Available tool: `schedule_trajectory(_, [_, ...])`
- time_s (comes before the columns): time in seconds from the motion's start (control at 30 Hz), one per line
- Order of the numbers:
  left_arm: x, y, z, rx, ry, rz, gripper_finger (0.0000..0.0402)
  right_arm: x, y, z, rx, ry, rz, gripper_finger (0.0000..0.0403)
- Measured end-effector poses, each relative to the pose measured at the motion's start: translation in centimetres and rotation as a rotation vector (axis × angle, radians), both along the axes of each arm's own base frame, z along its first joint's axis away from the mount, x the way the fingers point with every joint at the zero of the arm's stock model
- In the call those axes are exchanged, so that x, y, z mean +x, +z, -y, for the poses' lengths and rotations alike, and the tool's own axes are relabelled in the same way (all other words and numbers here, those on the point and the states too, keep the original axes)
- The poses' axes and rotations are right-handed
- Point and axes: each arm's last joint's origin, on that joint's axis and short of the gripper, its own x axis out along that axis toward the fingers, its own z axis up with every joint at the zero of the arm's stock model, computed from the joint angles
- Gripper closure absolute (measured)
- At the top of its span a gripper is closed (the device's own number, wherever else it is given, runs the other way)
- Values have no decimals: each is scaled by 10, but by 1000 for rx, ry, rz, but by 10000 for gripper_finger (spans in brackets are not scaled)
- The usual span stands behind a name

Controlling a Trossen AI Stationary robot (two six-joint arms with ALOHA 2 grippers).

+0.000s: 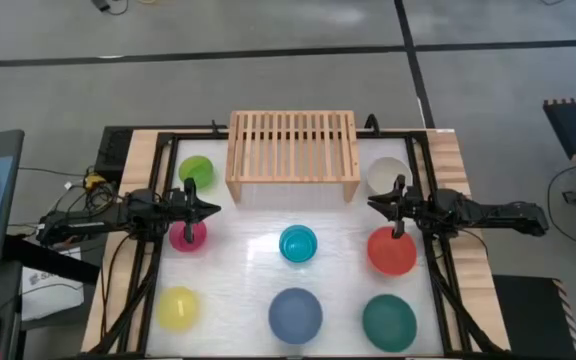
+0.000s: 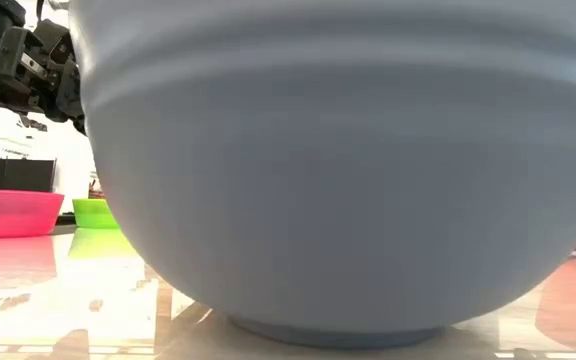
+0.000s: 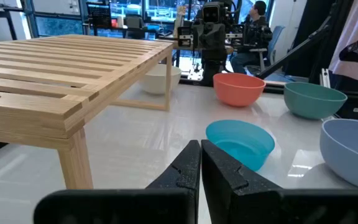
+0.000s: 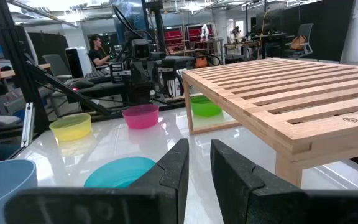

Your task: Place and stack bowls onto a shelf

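Note:
The light-wood shelf (image 1: pixel 293 150) stands on its two side legs at the table's far middle, nothing on its slatted top. Eight bowls rest upright on the table: lime green (image 1: pixel 196 168), pink (image 1: pixel 188 235) and yellow (image 1: pixel 179 307) on the left, cyan (image 1: pixel 298 243) and slate blue (image 1: pixel 296 313) in the middle, cream white (image 1: pixel 386 173), red (image 1: pixel 391 250) and dark green (image 1: pixel 389 322) on the right. My left gripper (image 3: pixel 201 163) is shut and empty, above the pink bowl. My right gripper (image 4: pixel 199 163) is slightly open and empty, between the cream white and red bowls.
Both arms reach in level from the table's left and right edges, their fingers pointing at each other. Bare white table lies between the shelf's front and the cyan bowl. In the low view the slate blue bowl (image 2: pixel 338 170) fills nearly the whole picture. A person sits in the room beyond.

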Motion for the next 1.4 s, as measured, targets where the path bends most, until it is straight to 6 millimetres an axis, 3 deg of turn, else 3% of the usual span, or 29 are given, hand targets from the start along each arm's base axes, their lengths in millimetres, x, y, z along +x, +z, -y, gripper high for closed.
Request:
schedule_trajectory(1.1, [0,0,0,0,0,0,400,0,0,0,0,0,0,308])
schedule_trajectory(1.4, [0,1,-1,97,27,-8,400,0,0,0,0,0,0,308])
